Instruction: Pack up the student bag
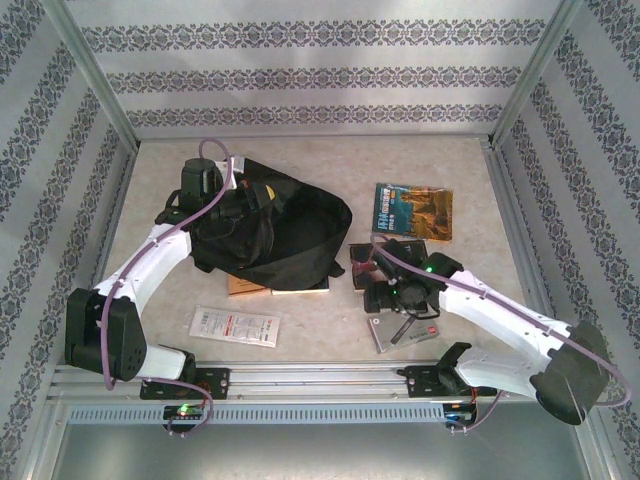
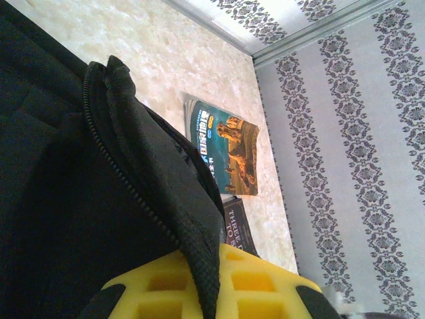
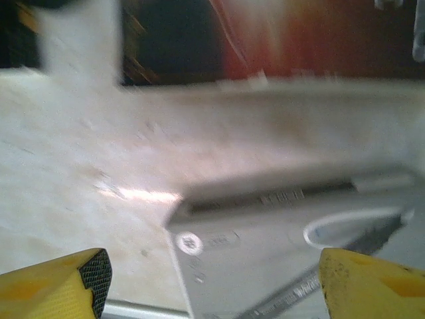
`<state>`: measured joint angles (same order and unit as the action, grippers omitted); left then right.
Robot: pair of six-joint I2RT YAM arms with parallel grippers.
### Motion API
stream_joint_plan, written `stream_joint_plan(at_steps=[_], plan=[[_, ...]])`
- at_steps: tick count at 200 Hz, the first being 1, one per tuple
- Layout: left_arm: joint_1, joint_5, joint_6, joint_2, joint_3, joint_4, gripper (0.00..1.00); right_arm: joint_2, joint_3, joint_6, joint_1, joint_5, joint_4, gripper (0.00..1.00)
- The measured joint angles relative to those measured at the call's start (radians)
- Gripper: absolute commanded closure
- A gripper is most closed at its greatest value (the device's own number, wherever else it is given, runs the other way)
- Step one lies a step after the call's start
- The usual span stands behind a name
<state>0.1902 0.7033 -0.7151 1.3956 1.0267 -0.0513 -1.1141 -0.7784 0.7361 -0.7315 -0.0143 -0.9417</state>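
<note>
Jaws first: your left gripper (image 2: 209, 286) is pinched on the zip rim of the student bag (image 1: 290, 235); your right gripper (image 3: 212, 289) hangs wide open, empty, over a grey book (image 1: 405, 335). One bag lies left of centre, long axis far-left to near-right, partly covering a tan book (image 1: 285, 288). Around it: one dark book (image 2: 237, 229), one teal book (image 1: 413, 210), one white leaflet (image 1: 235, 325)

**Left clamped, right open**

Left arm (image 1: 150, 255) stretches forward from its base, forearm angled up and to the right. Left gripper (image 2: 206, 282) is pinched closed on the bag (image 2: 99, 199) rim, yellow fingers together with fabric between. Right arm (image 1: 500, 315) is folded, elbow out to the right, forearm pointing left. Right gripper (image 1: 373, 290) sits low, fingers (image 3: 60, 279) spread wide
</note>
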Motion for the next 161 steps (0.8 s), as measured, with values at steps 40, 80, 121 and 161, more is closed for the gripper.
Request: stream_joint_plan(at_steps=[40,80,121,161], plan=[[0.000,0.000,0.000,0.000,0.000,0.000,1.00,0.009,0.105,0.071,-0.019,-0.074,0.013,0.19],[0.000,-0.001,0.002,0.000,0.000,-0.001,1.00,-0.073,0.124,0.103,-0.019,-0.132,0.134,0.19],[0.000,-0.006,0.009,0.000,0.000,-0.003,1.00,-0.114,0.099,0.127,-0.019,-0.187,0.221,0.19],[0.000,-0.018,0.025,0.001,0.000,-0.011,1.00,-0.177,0.058,0.141,-0.020,-0.290,0.377,0.18]])
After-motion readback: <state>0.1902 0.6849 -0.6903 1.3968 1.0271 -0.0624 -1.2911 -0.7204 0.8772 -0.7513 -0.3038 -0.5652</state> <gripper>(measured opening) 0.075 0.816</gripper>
